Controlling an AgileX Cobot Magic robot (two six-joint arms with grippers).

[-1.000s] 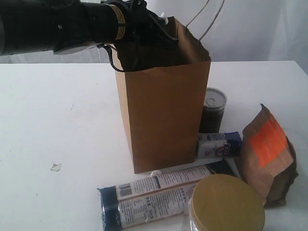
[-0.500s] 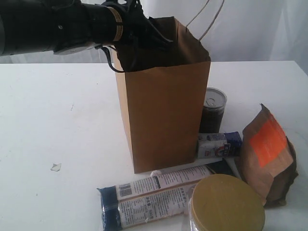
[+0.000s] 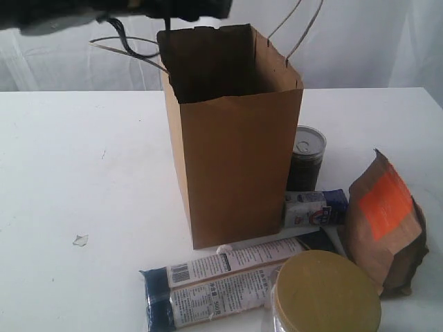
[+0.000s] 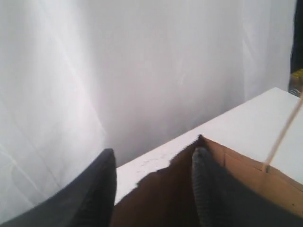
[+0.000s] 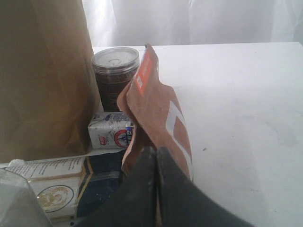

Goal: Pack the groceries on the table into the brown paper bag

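The brown paper bag [image 3: 235, 166] stands upright and open in the middle of the table [image 3: 83, 159]. My left gripper [image 4: 154, 187] hovers open just above the bag's rim [image 4: 236, 165], with nothing between its fingers. In the exterior view only dark parts of that arm [image 3: 138, 5] show at the top edge. Right of the bag stand the silver-lidded can [image 3: 306, 158], the blue-white packet [image 3: 315, 207] and the brown pouch [image 3: 384, 221]. In front lie the long navy-tan packet [image 3: 228, 280] and the gold-lidded jar [image 3: 325, 294]. My right gripper [image 5: 156, 153] is shut, well short of the pouch [image 5: 158, 109]. The yellow-grain bottle is out of sight.
A tiny clear wrapper scrap [image 3: 80, 240] lies on the left part of the table. The bag's string handles [image 3: 297, 28] arch above its mouth. White curtains hang behind the table. The can [image 5: 115, 75] and packet [image 5: 110, 135] sit tight between bag and pouch.
My left arm has risen from the bag's mouth and nearly left the exterior view. The white cap seen at its fingers a second ago no longer shows. The groceries on the table have not moved.
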